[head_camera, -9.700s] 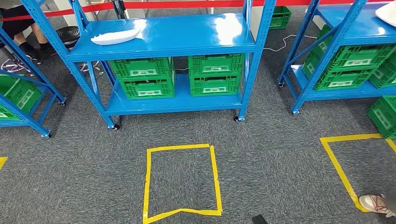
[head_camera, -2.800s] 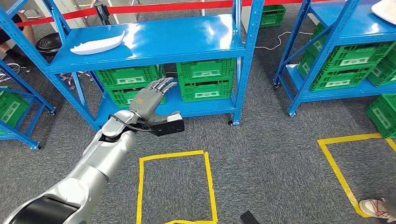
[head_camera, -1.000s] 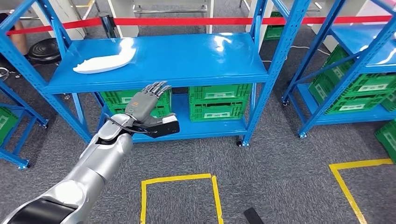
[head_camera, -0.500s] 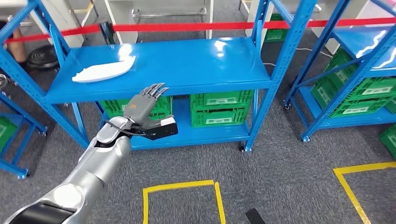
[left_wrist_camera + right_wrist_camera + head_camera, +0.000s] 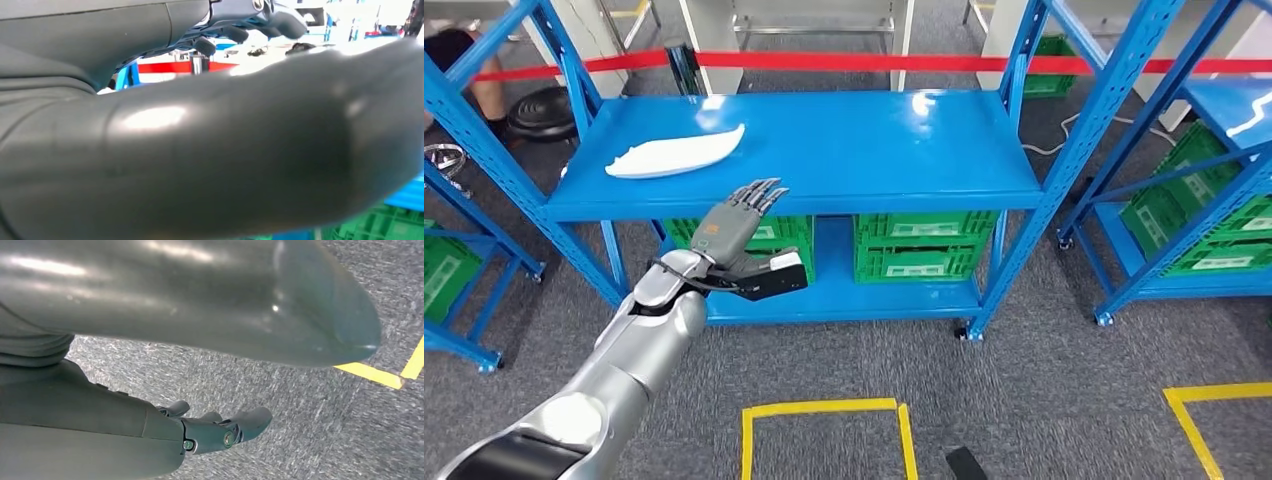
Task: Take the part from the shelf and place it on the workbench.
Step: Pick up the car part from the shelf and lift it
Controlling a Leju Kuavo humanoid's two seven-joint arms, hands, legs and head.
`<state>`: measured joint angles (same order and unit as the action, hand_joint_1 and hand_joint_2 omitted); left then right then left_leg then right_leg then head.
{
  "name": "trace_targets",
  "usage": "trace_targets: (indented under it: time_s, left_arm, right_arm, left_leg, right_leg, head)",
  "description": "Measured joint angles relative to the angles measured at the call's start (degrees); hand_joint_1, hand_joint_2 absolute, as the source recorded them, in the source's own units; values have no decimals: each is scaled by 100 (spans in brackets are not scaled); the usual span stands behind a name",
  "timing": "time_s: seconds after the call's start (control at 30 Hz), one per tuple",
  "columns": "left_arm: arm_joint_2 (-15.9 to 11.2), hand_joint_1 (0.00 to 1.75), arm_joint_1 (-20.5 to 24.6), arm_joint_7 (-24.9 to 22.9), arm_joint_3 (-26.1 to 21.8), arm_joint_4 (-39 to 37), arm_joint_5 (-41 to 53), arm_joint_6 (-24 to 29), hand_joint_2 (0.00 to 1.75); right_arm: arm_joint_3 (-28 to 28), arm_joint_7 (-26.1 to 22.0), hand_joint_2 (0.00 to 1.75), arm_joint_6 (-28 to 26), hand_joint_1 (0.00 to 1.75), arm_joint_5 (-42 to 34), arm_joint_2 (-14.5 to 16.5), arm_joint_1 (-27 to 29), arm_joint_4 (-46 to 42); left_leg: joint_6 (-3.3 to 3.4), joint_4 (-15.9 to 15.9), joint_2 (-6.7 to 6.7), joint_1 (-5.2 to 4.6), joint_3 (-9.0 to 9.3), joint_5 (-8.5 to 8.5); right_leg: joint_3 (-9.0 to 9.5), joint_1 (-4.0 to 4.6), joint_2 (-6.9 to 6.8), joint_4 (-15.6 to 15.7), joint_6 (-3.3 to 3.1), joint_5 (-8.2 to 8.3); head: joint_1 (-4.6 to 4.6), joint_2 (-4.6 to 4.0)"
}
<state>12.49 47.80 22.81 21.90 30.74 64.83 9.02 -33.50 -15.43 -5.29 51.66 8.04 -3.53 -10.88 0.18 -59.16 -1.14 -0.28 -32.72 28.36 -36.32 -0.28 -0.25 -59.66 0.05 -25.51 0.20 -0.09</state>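
Blue shelf [image 5: 824,150] nearer, left hand [image 5: 729,225] raised

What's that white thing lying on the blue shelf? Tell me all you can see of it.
The white part is a long, flat, leaf-shaped piece with one pointed end and a gently curved edge, smooth and matt, perhaps plastic. It lies flat on the left of the blue shelf's top board, pointed end towards the middle. Nothing else touches it. The robot's left hand is raised in front of the shelf, short of it.
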Motion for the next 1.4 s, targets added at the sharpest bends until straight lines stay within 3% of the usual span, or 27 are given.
trace_targets:
  time_s: [0.07,0.13,0.23,0.27,0.3,0.33,0.4,0.47,0.57,0.63,0.7,0.77,0.8,0.83,0.9,0.97,1.13,1.2,1.27,1.3,1.33,1.4]
  left_arm:
    - [4,0,1,3,-1,18,4,0,0]
    - [8,0,15,7,-3,44,6,1,0]
    - [4,0,10,4,-4,46,6,-4,0]
    - [1,0,-7,0,-4,41,7,-7,0]
    - [-2,0,-21,-7,-4,36,7,-11,0]
    - [-4,0,-29,-22,-4,34,10,-15,0]
    - [-11,0,-23,-77,-4,31,34,-20,0]
    - [-20,0,1,-166,-3,20,89,-35,0]
    - [-46,0,30,-314,-1,-21,162,-66,0]
    - [-67,0,69,-412,-2,-57,213,-72,0]
    - [-75,0,116,-476,-3,-106,242,-82,0]
    - [-92,0,132,-512,-5,-169,243,-89,0]
    - [-106,0,130,-522,-8,-198,244,-89,0]
    - [-119,0,128,-527,-10,-223,244,-89,0]
    - [-139,0,129,-531,-18,-252,244,-89,0]
    - [-149,0,139,-534,-31,-268,244,-86,0]
    - [-168,0,144,-552,-57,-289,248,-66,0]
    - [-183,0,145,-572,-62,-290,256,-59,0]
    - [-197,0,123,-586,-64,-298,274,-56,0]
    - [-206,0,107,-588,-67,-302,286,-56,0]
    - [-214,0,95,-589,-71,-303,296,-55,0]
    - [-226,0,92,-588,-85,-302,305,-54,0]
  right_arm:
    - [-3,7,0,-16,0,34,5,-6,0]
    - [-3,14,0,-26,0,59,13,-9,0]
    - [-3,27,0,-16,0,90,19,-25,0]
    - [-3,34,0,-9,0,101,20,-24,0]
    - [-3,40,0,-4,0,109,20,-20,0]
    - [-3,43,0,1,0,116,20,-16,0]
    - [-3,39,0,11,0,131,22,-19,0]
    - [-3,34,0,25,0,146,25,-36,0]
    - [-3,35,0,49,0,174,27,-46,-1]
    - [-3,35,0,58,0,197,28,-49,-2]
    - [-3,34,0,62,0,216,28,-58,-2]
    - [-3,35,0,69,0,231,28,-53,-2]
    - [-3,36,0,72,0,236,28,-46,-2]
    - [-3,38,0,75,0,241,28,-41,-2]
    - [-3,40,0,77,0,247,28,-40,-2]
    - [-3,40,0,80,0,253,29,-47,-1]
    - [-3,32,0,79,0,278,35,-43,0]
    - [-4,32,0,75,0,283,36,-49,0]
    - [-5,32,0,75,0,288,35,-51,0]
    - [-5,32,0,78,0,291,35,-48,0]
    - [-5,32,0,80,0,293,35,-45,0]
    - [-5,32,0,88,0,298,35,-44,0]
  left_leg:
    - [-63,21,7,2,17,25]
    - [-123,-173,30,1,-55,139]
    - [-193,-1228,50,31,-642,521]
    - [-209,-1518,53,43,-843,563]
    - [-217,-1609,56,52,-953,489]
    - [-219,-1474,62,60,-948,303]
    - [-206,-733,81,68,-681,-205]
    - [-163,-126,90,56,-421,-426]
    - [-57,8,77,38,-359,-368]
    - [12,49,73,60,-309,-354]
    - [65,70,72,70,-262,-326]
    - [91,59,71,62,-238,-287]
    - [93,49,66,59,-220,-262]
    - [88,37,61,58,-195,-234]
    - [58,12,49,59,-128,-164]
    - [1,-10,35,37,-95,-109]
    - [-165,-96,38,28,-127,-12]
    - [-223,-622,58,43,-391,236]
    - [-256,-1378,65,51,-817,496]
    - [-261,-1593,67,54,-963,509]
    - [-260,-1597,69,55,-1007,410]
    - [-235,-984,76,58,-774,-33]
  right_leg:
    - [42,-18,7,57,-43,-18]
    - [119,-55,5,105,-106,-40]
    - [217,-68,6,121,-173,-110]
    - [248,-69,10,120,-175,-138]
    - [285,-71,16,119,-170,-167]
    - [330,-73,22,118,-159,-200]
    - [427,-75,30,113,-119,-279]
    - [462,-56,39,101,-53,-341]
    - [455,-52,41,124,48,-374]
    - [399,-61,37,-38,107,-482]
    - [81,-67,35,-657,147,-742]
    - [-382,-69,36,-1401,166,-947]
    - [-520,-69,36,-1548,167,-906]
    - [-545,-70,35,-1464,163,-745]
    - [-300,-71,32,-744,134,-247]
    - [-34,-51,33,-129,84,-10]
    - [88,-59,44,46,-82,-55]
    - [130,-72,39,68,-143,-70]
    - [152,-71,39,65,-172,-95]
    - [163,-71,41,62,-176,-108]
    - [177,-72,45,57,-174,-122]
    - [224,-72,53,46,-150,-163]
  head:
    - [0,0]
    - [-17,0]
    - [-36,0]
    - [-37,0]
    - [-37,0]
    - [-38,0]
    - [-36,0]
    - [-33,0]
    - [-22,0]
    - [-9,0]
    - [10,0]
    - [16,0]
    - [16,0]
    - [16,0]
    - [17,0]
    - [16,0]
    - [4,0]
    - [-8,0]
    - [-12,0]
    - [-13,0]
    - [-14,0]
    - [-14,0]
